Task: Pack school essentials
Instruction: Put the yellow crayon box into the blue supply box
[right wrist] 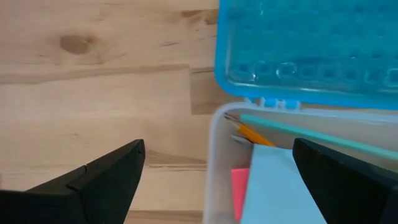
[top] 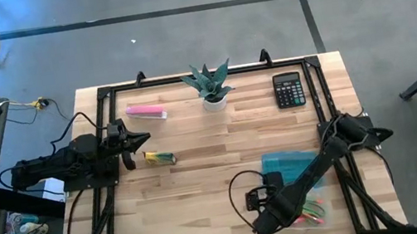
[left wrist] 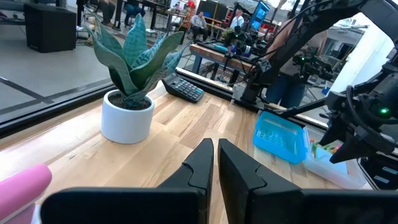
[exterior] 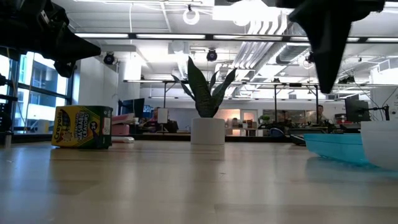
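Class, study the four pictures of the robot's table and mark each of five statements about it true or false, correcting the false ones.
1. The pencil case lies open, its blue lid folded back. True.
2. The left gripper is wide open. False: its fingers are shut, holding nothing.
3. The right gripper hangs open over the pencil case. True.
4. The black calculator lies inside the pencil case. False: it lies on the table at the far edge, right of the potted plant.
5. The crayon box lies on the table near the left gripper. True.
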### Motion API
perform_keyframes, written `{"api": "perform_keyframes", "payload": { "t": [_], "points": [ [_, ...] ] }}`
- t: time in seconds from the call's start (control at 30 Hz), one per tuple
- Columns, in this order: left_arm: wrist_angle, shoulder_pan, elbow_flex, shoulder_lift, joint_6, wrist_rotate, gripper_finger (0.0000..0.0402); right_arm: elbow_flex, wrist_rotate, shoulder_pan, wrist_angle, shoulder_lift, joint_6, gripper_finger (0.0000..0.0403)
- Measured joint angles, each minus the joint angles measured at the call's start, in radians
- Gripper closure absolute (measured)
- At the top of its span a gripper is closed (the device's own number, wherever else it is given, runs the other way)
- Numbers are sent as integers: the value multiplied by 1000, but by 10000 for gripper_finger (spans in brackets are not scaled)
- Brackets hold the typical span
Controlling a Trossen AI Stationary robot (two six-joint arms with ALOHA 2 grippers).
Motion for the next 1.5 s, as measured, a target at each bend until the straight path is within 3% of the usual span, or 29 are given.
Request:
{"api": "perform_keyframes", "payload": {
  "t": [1.07,1.5],
  "points": [
    [0,0,0,0,0,0,387,0,115,-103,211,0,-77,3],
    [0,0,0,0,0,0,386,0,138,-185,332,0,-230,3]
  ]
}}
